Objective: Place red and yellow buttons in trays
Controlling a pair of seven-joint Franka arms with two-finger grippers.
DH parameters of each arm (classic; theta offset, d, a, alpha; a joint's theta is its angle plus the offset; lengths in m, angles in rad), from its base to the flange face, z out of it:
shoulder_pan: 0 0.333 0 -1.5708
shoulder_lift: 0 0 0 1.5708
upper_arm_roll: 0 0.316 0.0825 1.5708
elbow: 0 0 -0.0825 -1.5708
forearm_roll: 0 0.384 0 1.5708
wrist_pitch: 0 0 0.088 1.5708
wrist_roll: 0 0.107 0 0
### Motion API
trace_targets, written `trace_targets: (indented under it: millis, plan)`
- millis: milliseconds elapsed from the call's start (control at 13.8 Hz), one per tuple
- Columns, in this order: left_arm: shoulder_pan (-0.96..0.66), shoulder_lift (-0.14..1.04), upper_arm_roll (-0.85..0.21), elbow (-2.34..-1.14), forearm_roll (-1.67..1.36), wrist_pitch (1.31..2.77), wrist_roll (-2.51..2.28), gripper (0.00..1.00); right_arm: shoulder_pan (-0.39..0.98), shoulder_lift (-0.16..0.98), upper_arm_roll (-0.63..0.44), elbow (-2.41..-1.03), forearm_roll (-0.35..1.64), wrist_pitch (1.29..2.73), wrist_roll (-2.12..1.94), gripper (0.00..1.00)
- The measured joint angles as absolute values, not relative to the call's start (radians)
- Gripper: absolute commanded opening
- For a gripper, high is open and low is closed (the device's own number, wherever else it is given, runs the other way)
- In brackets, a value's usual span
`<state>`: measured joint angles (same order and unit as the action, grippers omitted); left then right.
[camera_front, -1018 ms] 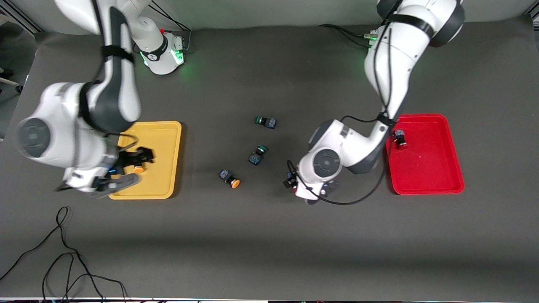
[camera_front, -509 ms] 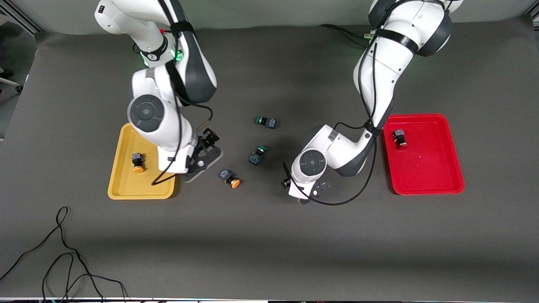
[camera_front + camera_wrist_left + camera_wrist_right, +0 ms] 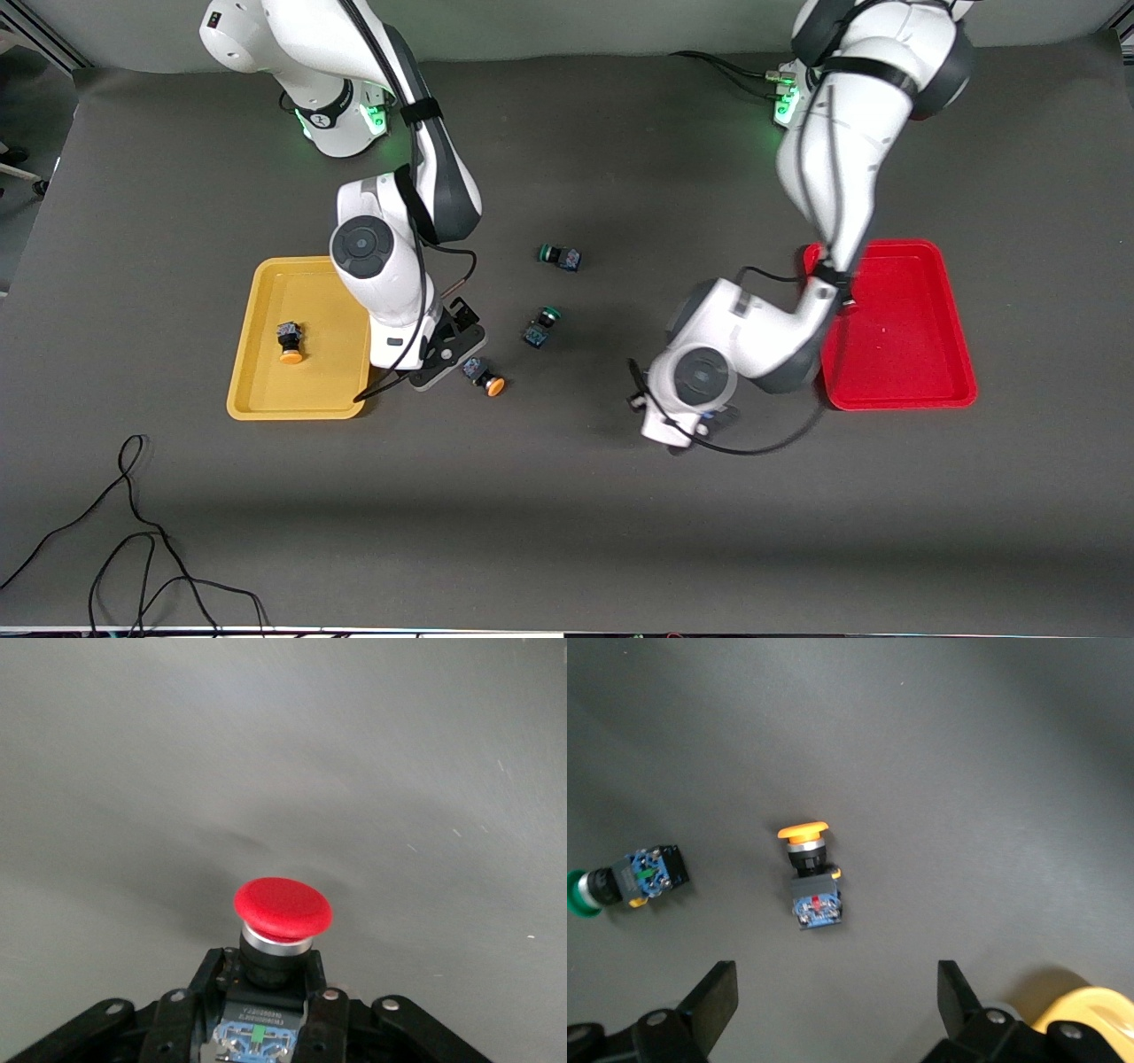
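Note:
My left gripper (image 3: 266,992) is shut on a red button (image 3: 283,908), gripping its dark body with the cap pointing out; in the front view it (image 3: 673,430) is over bare mat beside the red tray (image 3: 921,390). My right gripper (image 3: 835,1001) is open over the mat, above a loose yellow button (image 3: 811,877) that lies on its side; in the front view it (image 3: 454,344) is next to that button (image 3: 485,379). The yellow tray (image 3: 266,399) holds one yellow button (image 3: 288,341). The left arm covers part of the red tray, and no button shows in it.
Two green-capped switches lie mid-table, one (image 3: 560,256) farther from the front camera and one (image 3: 542,324) nearer; the nearer one shows in the right wrist view (image 3: 629,881). A black cable (image 3: 133,532) lies loose near the front edge at the right arm's end.
My right gripper left a yellow button in the yellow tray and moved over to the loose yellow button. My left gripper, holding the red button, shifted slightly toward the red tray.

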<state>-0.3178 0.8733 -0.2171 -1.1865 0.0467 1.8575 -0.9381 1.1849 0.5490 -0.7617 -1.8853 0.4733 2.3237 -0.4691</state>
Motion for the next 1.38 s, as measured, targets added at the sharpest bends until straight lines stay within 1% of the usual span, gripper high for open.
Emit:
trace_targets:
  millis: [73, 145, 364, 509, 582, 727, 873, 945, 1018, 1091, 1164, 1236, 1309, 1382]
  plan:
    - [-0.276, 0.832, -0.217, -1.198, 0.047, 1.795, -0.854, 0.0, 1.185, 0.565, -0.747, -1.91, 0.521, 2.374, -0.493, 1.0]
    - [-0.232, 0.776, -0.215, -1.234, 0.047, 1.752, -0.769, 0.0, 1.185, 0.591, -0.733, -1.927, 0.574, 2.418, -0.52, 1.0]
    - [-0.067, 0.55, -0.209, -1.47, 0.052, 1.716, -0.447, 0.0, 1.186, 0.69, -0.694, -1.934, 0.679, 2.525, -0.582, 1.0]
    - [0.061, 0.435, -0.204, -1.629, 0.054, 1.727, -0.222, 0.0, 1.184, 0.731, -0.692, -1.926, 0.701, 2.552, -0.606, 1.0]
    - [0.122, 0.4, -0.202, -1.699, 0.054, 1.754, -0.114, 0.0, 1.182, 0.738, -0.692, -1.92, 0.704, 2.553, -0.611, 1.0]
    - [0.22, 0.376, -0.201, -1.817, 0.054, 1.856, 0.081, 0.0, 1.18, 0.742, -0.691, -1.909, 0.707, 2.553, -0.615, 0.99]
    - [0.288, 0.377, -0.2, -1.923, 0.057, 1.99, 0.222, 0.0, 1.161, 0.749, -0.672, -1.893, 0.717, 2.553, -0.615, 0.87]
    - [0.31, 0.379, -0.199, -1.971, 0.066, 2.054, 0.261, 0.0, 1.148, 0.754, -0.659, -1.887, 0.72, 2.553, -0.616, 0.84]
    - [0.329, 0.382, -0.199, -2.015, 0.072, 2.119, 0.288, 0.0, 1.135, 0.759, -0.649, -1.882, 0.722, 2.555, -0.616, 0.74]
    - [0.345, 0.386, -0.199, -2.058, 0.074, 2.183, 0.306, 0.0, 1.127, 0.764, -0.643, -1.879, 0.724, 2.558, -0.617, 0.54]
    - [0.355, 0.393, -0.199, -2.087, 0.075, 2.231, 0.315, 0.0, 1.124, 0.768, -0.64, -1.878, 0.727, 2.56, -0.617, 0.39]
    - [0.36, 0.406, -0.199, -2.105, 0.075, 2.267, 0.318, 0.0, 1.124, 0.769, -0.639, -1.877, 0.729, 2.56, -0.617, 0.26]
    - [0.361, 0.42, -0.2, -2.113, 0.075, 2.289, 0.319, 0.77, 1.124, 0.769, -0.638, -1.877, 0.731, 2.56, -0.617, 0.18]
    - [0.361, 0.433, -0.2, -2.112, 0.075, 2.295, 0.318, 1.0, 1.123, 0.769, -0.638, -1.874, 0.733, 2.56, -0.617, 0.18]
